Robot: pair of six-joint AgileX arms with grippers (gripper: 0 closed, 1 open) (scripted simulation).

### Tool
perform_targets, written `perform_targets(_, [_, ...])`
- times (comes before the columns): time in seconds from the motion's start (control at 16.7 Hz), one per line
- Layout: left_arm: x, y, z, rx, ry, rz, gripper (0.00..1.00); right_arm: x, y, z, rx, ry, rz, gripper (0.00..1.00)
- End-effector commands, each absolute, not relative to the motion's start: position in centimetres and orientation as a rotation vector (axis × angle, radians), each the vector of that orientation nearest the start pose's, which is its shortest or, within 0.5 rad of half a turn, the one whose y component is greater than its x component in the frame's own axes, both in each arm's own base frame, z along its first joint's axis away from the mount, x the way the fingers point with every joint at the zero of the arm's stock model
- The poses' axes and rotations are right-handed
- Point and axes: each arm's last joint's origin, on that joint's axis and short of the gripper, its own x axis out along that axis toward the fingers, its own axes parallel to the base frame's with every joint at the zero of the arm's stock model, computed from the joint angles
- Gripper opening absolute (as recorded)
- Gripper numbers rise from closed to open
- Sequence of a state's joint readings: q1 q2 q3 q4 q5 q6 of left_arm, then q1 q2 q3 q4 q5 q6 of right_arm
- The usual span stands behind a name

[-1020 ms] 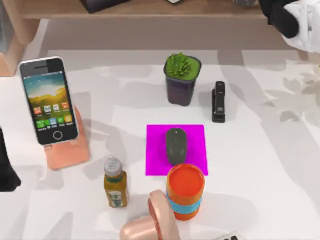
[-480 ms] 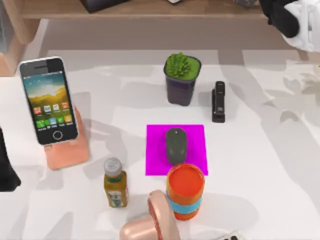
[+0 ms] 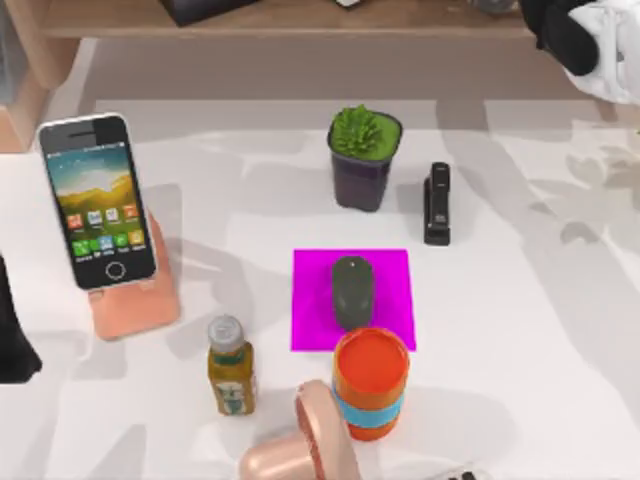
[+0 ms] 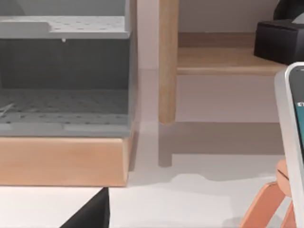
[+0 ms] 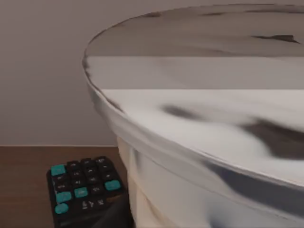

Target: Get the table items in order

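The table [image 3: 560, 330] has a white, grey-veined marbled top. Near its left edge a white-framed phone [image 3: 97, 203] with a bright app screen leans tilted on a copper-pink stand [image 3: 140, 300]; in the left wrist view the phone's rounded frame edge [image 4: 290, 137] and the stand's legs [image 4: 266, 202] show beside a pale wooden post [image 4: 167, 61]. At the middle of the table a dark grey oval mouse [image 3: 352, 291] lies on a flat magenta square mat [image 3: 390, 275]. Touching the mat's near edge stands an orange cup [image 3: 371, 383] with a blue band, and towards the left near corner from it a small yellow bottle [image 3: 230, 366] with a grey cap. A rounded copper-pink object [image 3: 300, 450] sits at the near edge. Towards the far edge are a spiky green plant in a dark pot [image 3: 365, 158] and a black stapler [image 3: 437, 203].

The left arm [image 3: 12, 340] is at the table's left edge, near the phone; the right arm [image 3: 585, 35] is past the far right corner, well apart from the mouse. Whether either gripper is open or closed cannot be told. The right wrist view shows a curved marbled rim [image 5: 190, 118] and a black calculator [image 5: 85, 187] with teal keys.
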State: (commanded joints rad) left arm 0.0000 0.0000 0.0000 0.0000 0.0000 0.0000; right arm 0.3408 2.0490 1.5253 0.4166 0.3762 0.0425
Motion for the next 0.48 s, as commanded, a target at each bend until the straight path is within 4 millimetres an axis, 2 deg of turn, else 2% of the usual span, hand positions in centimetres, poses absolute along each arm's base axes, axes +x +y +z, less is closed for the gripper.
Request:
perform_targets(0.12, [10.57, -0.12, 16.00, 0.000, 0.000, 0.000, 1.00, 45.98, 15.69, 25.31, -0.008, 0.095, -0.015, 0.98])
perform_targets(0.48, [10.57, -0.12, 16.00, 0.000, 0.000, 0.000, 1.00, 45.98, 15.69, 25.31, -0.008, 0.095, -0.015, 1.00])
